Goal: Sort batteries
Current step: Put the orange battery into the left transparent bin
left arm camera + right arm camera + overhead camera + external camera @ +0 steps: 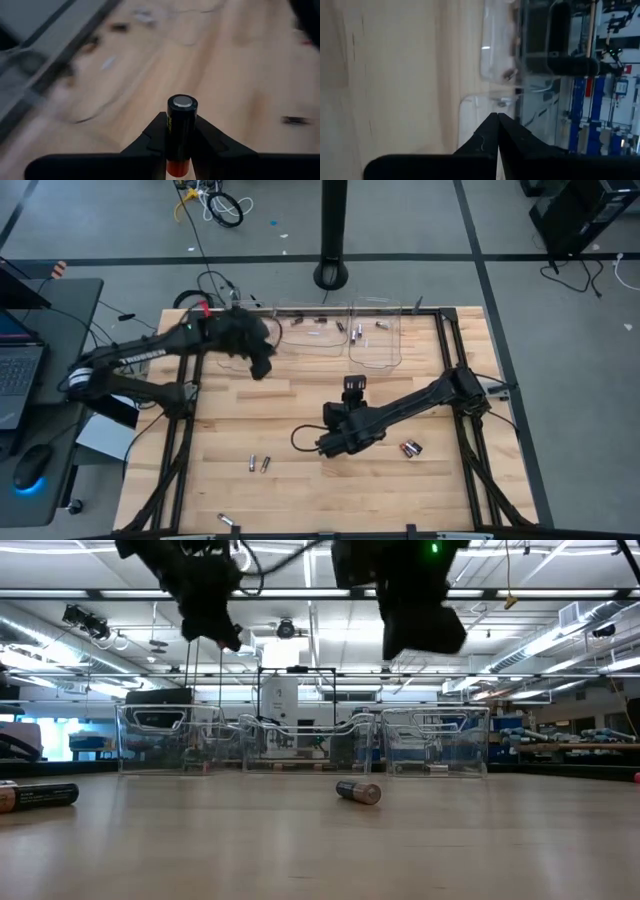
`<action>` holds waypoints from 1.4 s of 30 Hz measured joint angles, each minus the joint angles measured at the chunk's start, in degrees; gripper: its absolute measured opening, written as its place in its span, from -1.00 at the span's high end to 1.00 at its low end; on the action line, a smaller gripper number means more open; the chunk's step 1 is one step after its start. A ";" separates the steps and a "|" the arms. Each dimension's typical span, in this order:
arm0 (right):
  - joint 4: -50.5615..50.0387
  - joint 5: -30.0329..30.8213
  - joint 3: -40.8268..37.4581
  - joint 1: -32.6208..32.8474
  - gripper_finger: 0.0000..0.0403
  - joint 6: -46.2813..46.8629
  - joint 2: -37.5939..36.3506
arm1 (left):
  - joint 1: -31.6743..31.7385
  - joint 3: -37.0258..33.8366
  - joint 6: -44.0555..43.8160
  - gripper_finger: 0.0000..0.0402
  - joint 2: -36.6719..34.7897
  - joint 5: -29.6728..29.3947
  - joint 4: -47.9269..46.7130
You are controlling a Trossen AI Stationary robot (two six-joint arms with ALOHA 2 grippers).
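My left gripper (262, 366) hovers at the far left of the table, beside the clear bins, shut on a black battery (181, 127) with a silver cap and a red end. My right gripper (335, 442) hangs over the table's middle, its fingers (490, 131) shut with nothing between them. Loose batteries lie on their sides on the wood: a pair (258, 464) at near left, two (410, 448) right of my right gripper and one (227, 521) at the near edge. The low view shows one battery (358, 791) at the middle and another (40, 795) at the left. My left gripper pinches the black battery's body (170, 135) between its two fingertips. The silver cap (182, 102) sticks out past the fingers and the red end (178, 167) shows below them. The battery is lifted clear of the table.
Clear plastic bins stand in a row along the far edge: one (312, 338) at the middle and one (375, 340) to its right, with small batteries inside, and one (232, 360) partly under my left arm. Black frame rails (180, 450) run along both sides of the table.
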 joint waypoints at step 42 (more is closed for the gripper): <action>5.82 -7.63 -8.33 5.04 0.97 5.75 0.02 | 27.22 5.81 12.10 0.71 34.81 -1.91 -9.62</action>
